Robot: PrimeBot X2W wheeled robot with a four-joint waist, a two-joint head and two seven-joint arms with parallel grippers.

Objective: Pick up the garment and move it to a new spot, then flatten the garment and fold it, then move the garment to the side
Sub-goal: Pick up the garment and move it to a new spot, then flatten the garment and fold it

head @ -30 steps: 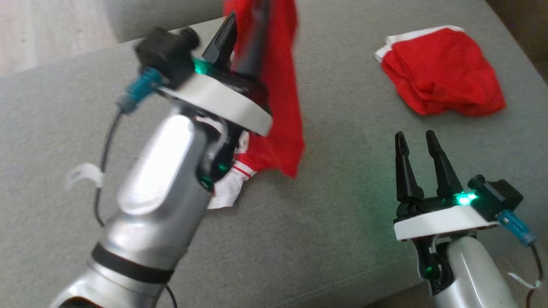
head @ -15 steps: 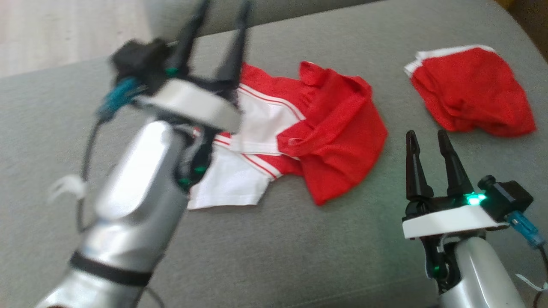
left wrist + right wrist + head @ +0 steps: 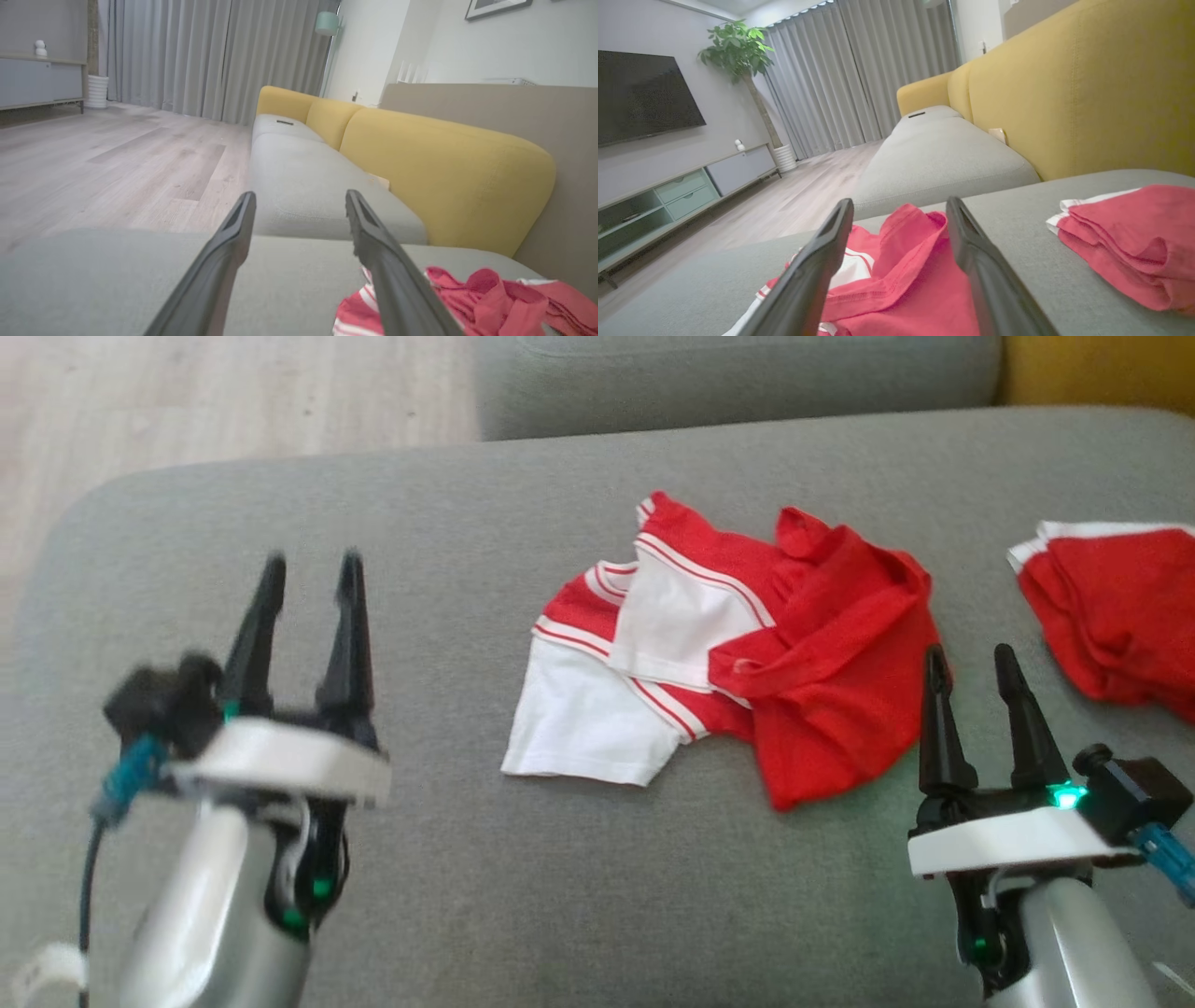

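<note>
While left tool (image 3: pixel 312 560) and right tool (image 3: pixel 968 653) gape empty, folded red cloth (image 3: pixel 1120 607) neighbours the garment (image 3: pixel 747 653).

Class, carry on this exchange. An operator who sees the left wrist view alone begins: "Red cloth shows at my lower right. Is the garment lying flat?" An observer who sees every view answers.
Observer: No. In the head view the garment lies crumpled on the grey cushion, its red part bunched up.
Operator: Where is the right gripper?
Observer: The right gripper is open, holding nothing, its fingertips at the garment's right edge.
Operator: Anything else on the cushion?
Observer: Yes, a second red garment, folded, lies further right, apart from the first.
</note>
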